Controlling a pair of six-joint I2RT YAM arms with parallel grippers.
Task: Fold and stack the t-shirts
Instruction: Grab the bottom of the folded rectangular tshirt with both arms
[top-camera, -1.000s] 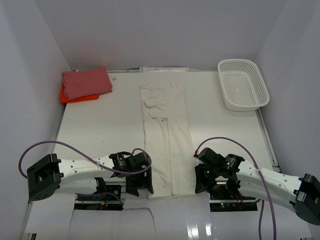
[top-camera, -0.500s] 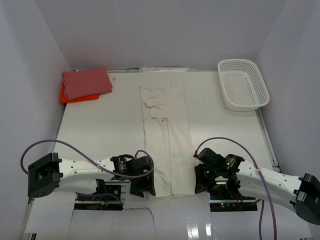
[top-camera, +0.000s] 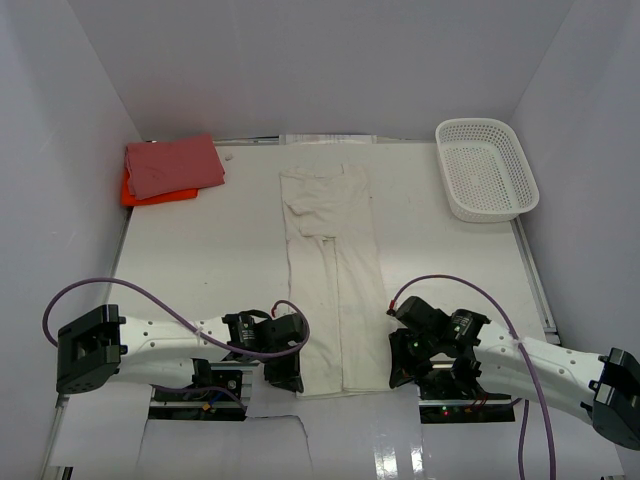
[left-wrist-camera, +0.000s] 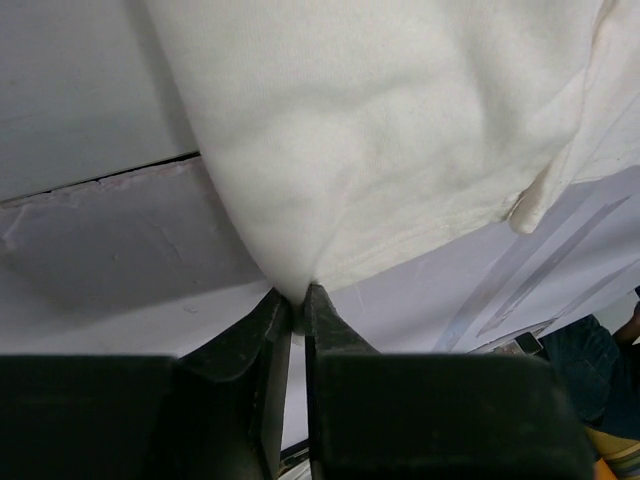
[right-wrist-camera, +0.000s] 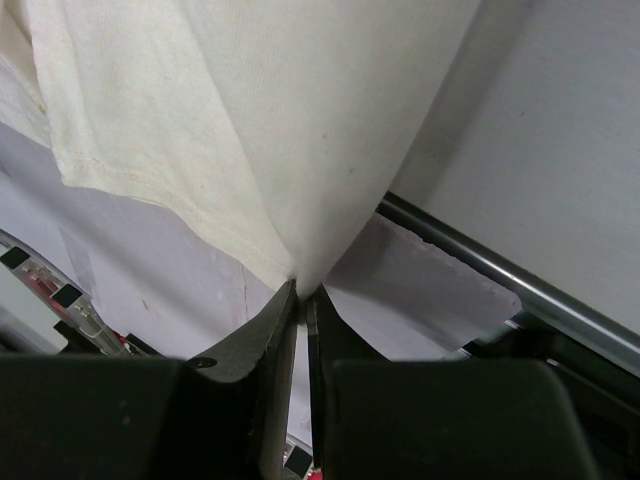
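Observation:
A cream t-shirt lies as a long narrow strip down the middle of the table, sleeves folded in. My left gripper is shut on its near left corner; the cloth bunches between the pads. At the near right corner my right gripper is shut on the hem. A pink-red t-shirt lies folded at the far left on top of an orange t-shirt, of which only an edge shows.
A white mesh basket stands at the far right with nothing in it. White walls close in the table on three sides. Both arm bases and a metal rail sit along the near edge.
My left gripper slid right to the cream shirt's near left corner and shut on it. The right gripper has kept its grip and place.

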